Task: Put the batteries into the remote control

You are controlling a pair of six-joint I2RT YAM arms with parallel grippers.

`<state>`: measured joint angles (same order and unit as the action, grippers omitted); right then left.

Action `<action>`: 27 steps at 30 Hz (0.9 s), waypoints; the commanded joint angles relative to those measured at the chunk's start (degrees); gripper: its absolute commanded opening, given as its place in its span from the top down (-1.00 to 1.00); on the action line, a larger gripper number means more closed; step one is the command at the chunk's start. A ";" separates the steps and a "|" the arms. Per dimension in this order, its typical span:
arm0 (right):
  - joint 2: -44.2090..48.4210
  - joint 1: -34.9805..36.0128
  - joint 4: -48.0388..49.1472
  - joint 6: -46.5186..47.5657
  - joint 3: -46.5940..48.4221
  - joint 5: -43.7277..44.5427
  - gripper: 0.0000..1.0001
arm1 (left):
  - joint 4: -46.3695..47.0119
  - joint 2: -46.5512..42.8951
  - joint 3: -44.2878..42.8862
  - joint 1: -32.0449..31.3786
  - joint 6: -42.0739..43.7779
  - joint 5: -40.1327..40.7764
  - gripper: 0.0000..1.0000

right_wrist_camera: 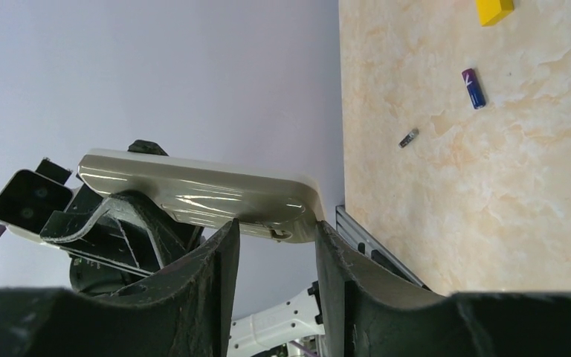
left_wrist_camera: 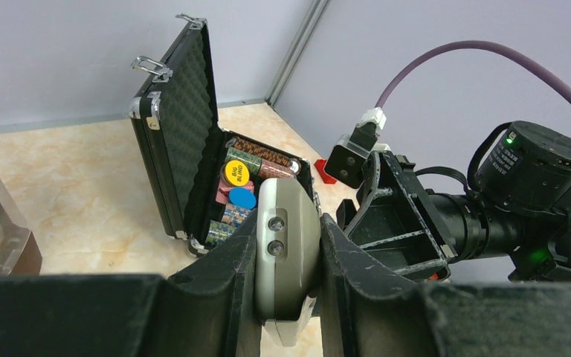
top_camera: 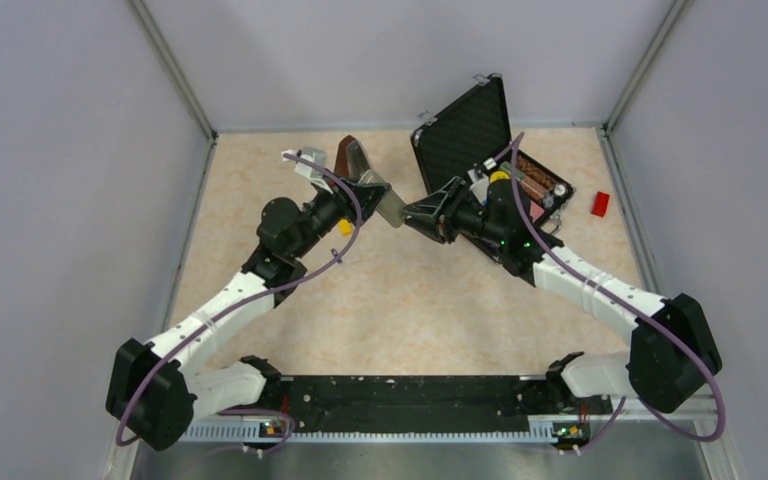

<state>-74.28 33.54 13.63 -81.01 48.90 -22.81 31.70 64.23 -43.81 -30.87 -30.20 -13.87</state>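
Holds the remote control [top_camera: 392, 208] off the table [top_camera: 410, 310], a little toward 12 o'clock from the table's centre in the top view. Clamps it in the left gripper [left_wrist_camera: 287, 223], one finger pressed on each side, with the remote's end and its two small round holes facing the left wrist camera. Meets it from 3 o'clock with the right gripper [right_wrist_camera: 275, 227], fingers parted and tips flanking the remote's far end; cannot tell whether either tip touches it. Shows the remote's pale, glossy side in the right wrist view, running from 9 o'clock toward those parted fingers.

Has both batteries lying on the table, outside the remote. Places the bluish-purple battery [right_wrist_camera: 473, 88] at 2 o'clock in the right wrist view, near the yellow block [right_wrist_camera: 494, 9] and toward 7 o'clock from it. Puts the dark grey battery [right_wrist_camera: 409, 137] near the first, again toward 7 o'clock, the two apart and not touching.

Stands an open black case [top_camera: 465, 125] at 1 o'clock of the remote, lid raised, with a yellow disc [left_wrist_camera: 236, 172] and a blue disc [left_wrist_camera: 242, 198] among the things inside. Sets a red block [top_camera: 600, 203] at 3 o'clock of the case, apart from it, and a clear container [top_camera: 357, 158] at 11 o'clock of the remote.
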 commanded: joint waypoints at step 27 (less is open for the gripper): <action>-1.00 1.20 -0.07 0.95 5.94 0.19 -0.01 | 2.55 1.50 -1.17 -2.70 3.68 3.94 1.00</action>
<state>-74.32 33.76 10.94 -79.72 51.86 -21.76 30.81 65.56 -43.81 -33.17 -26.59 -9.39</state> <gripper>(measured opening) 0.511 0.315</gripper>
